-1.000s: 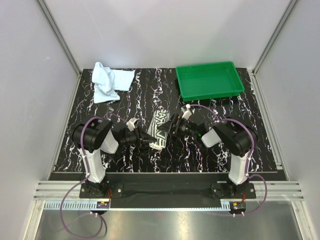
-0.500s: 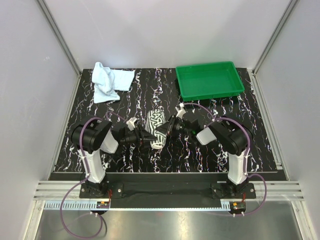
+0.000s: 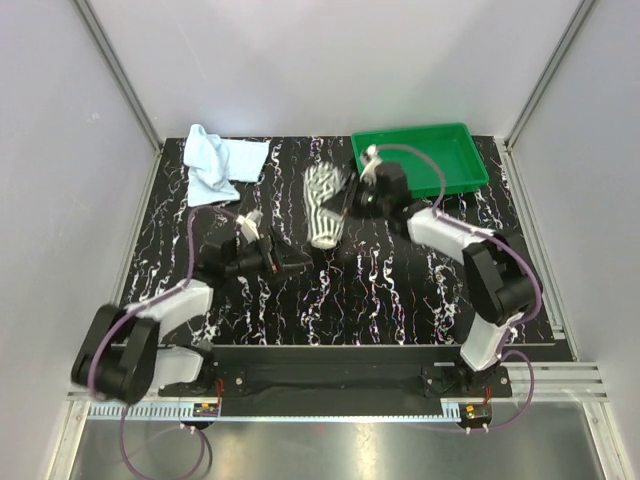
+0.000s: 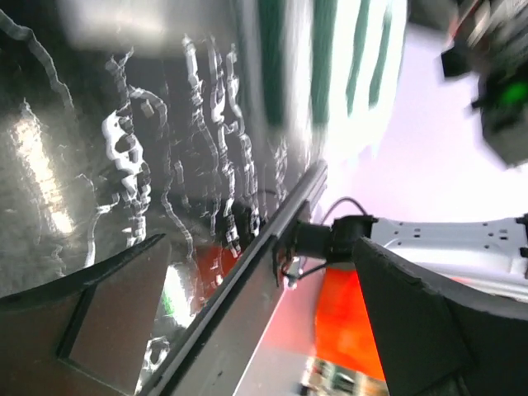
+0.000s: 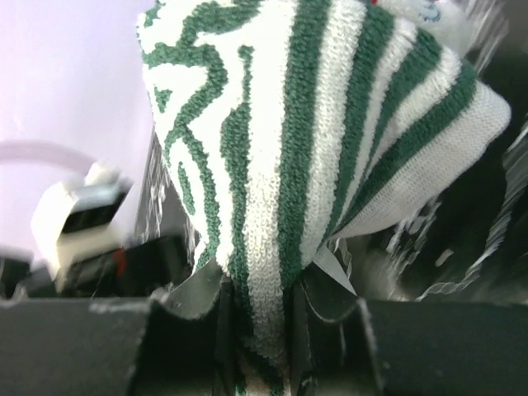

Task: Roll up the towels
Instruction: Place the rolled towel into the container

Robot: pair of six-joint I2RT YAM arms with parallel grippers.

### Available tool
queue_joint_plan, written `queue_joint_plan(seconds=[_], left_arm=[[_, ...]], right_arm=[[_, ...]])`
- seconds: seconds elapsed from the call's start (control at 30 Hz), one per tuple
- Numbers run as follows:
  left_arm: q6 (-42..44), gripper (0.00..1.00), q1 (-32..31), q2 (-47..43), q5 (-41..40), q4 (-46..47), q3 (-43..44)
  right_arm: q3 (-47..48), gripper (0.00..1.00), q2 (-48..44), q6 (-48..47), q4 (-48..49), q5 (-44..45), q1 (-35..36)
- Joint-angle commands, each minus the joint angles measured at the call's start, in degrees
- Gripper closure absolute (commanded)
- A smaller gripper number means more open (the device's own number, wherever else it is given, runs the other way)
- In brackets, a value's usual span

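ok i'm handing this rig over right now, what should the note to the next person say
Left claw: open, empty, low by the table, left of the striped towel.
Right claw: shut on the striped towel, bunched in a rough roll mid-table, left of the green tray.
Blue towel: crumpled at the far left corner, not rolled.
Done: striped towel looks roughly rolled. Left: set it down, roll the blue towel.

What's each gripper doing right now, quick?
Left gripper: open, holding nothing.
Right gripper: closed on the striped towel.
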Motion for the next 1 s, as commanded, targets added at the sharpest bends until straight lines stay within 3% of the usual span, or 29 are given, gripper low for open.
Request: queue_joint_plan(seconds=[0.0,0.03,0.13,0.33,0.37,0.47,0.7,0.97], left_arm=[[14.9,0.01,0.1,-11.5,-7.2,-26.0,8.2],[17.0,0.01,0.1,-14.2,-8.7,-34.3,10.0],[24.6,0.01,0.2,-20.8,-14.0,-47.1,15.9],[34.7,0.01,0.3,-27.2,-19.2,-63.3,23.8],[35.8,0.01,0.4,-27.8,-19.9,-64.7,24.4],[39.3,0.01,0.4,-29.8,-21.2,-68.0,25.5],[42.0,0.01,0.9,-29.6,-18.4,-67.6,24.6],[43.1,0.01,1.7,-27.8,-16.3,-64.7,23.6]], right_arm=[[12.0,0.88,-4.4,-8.1,-15.0,-2.2,-6.7],[14.2,0.88,-3.7,-8.7,-16.3,-3.0,-7.9],[26.1,0.88,1.6,-11.1,-23.4,-6.5,-13.0],[59.4,0.87,22.4,-15.0,-39.8,-15.6,-22.6],[68.4,0.87,25.5,-16.0,-42.3,-16.6,-23.5],[81.6,0.86,36.9,-17.8,-49.7,-18.1,-26.1],[86.6,0.85,51.0,-13.2,-47.4,-23.7,-28.4],[85.6,0.85,55.7,-14.4,-49.4,-23.8,-28.0]])
